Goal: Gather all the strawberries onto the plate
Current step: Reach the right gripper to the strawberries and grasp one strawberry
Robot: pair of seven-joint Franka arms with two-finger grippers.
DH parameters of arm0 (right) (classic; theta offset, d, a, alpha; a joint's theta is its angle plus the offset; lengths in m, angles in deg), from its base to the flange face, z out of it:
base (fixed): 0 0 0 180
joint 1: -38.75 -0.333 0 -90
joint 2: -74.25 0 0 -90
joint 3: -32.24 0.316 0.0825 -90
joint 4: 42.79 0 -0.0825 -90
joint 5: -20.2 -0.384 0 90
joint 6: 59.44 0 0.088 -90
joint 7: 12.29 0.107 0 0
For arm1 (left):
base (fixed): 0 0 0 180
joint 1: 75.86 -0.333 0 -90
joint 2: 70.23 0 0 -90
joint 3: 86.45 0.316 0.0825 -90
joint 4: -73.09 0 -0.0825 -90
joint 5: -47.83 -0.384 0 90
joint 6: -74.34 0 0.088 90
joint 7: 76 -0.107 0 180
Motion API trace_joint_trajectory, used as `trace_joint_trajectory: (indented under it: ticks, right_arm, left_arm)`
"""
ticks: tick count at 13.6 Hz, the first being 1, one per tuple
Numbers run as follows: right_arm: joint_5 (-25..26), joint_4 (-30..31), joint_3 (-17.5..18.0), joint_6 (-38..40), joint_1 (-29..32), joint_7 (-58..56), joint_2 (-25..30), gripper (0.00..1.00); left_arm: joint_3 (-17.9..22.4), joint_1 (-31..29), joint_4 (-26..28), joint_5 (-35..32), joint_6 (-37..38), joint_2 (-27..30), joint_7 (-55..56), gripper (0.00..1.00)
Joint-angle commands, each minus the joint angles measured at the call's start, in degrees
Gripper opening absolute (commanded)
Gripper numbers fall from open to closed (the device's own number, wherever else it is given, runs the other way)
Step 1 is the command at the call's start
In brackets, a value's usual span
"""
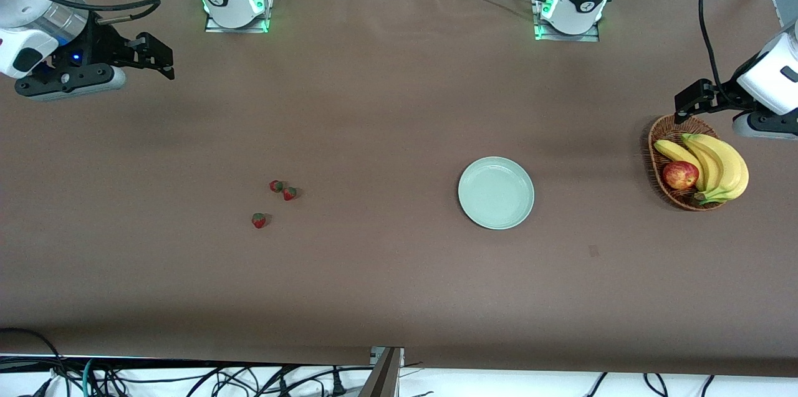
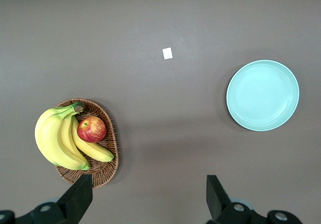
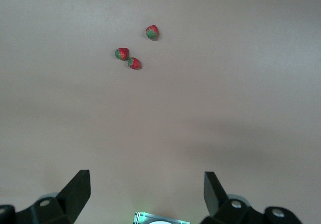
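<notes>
A matte brown sheet covers the whole worktop (image 1: 386,285), smooth apart from a small pale scrap (image 2: 167,53) lying flat on it. Cables trail along the worktop's edge nearest the front camera. Three strawberries (image 1: 275,200), tiny, red and green-capped, lie loose near the worktop's middle, toward the right arm's end; two almost touch, the third sits slightly nearer the front camera. The plate (image 1: 496,192), round, glossy, pale mint with a raised rim, sits bare toward the left arm's end. A brown wicker basket (image 1: 662,180) at that end's edge cradles yellow bananas (image 1: 717,166) and a red apple (image 1: 680,175). The left gripper (image 2: 149,196) hangs spread wide over the basket's rim. The right gripper (image 3: 147,193) hangs spread wide above the right arm's corner.
</notes>
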Motion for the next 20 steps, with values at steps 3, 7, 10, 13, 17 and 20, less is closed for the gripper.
trace_joint_trajectory:
  ticks: [3,7,10,13,17,20]
  right_arm:
    - [-0.16,-0.45,0.88,0.39,1.06,-1.39,0.39,1.0]
    - [0.02,0.43,0.88,0.48,0.98,-1.39,0.12,1.0]
    - [0.02,0.87,0.62,0.22,1.15,-1.31,0.21,1.0]
    - [-0.16,7.26,0.36,-5.73,1.15,-1.22,-0.14,1.0]
    - [-0.51,21.94,0.71,-29.25,0.63,-1.13,-5.56,1.0]
    - [-0.86,22.5,1.23,-44.83,-0.25,-1.13,-16.63,1.0]
  left_arm:
    - [-0.23,-0.49,-0.44,0.7,0.76,0.05,-0.78,1.0]
    - [-0.32,-0.4,-0.52,0.7,0.76,0.05,-0.78,1.0]
    - [-0.32,-0.4,-0.52,0.7,0.76,0.05,-0.78,1.0]
    - [-0.67,-0.4,-0.52,0.7,0.85,0.14,-0.78,1.0]
    - [-0.76,-0.4,-0.44,0.7,0.85,0.14,-0.78,1.0]
    - [-0.76,-0.4,-0.44,0.7,0.85,0.14,-0.78,1.0]
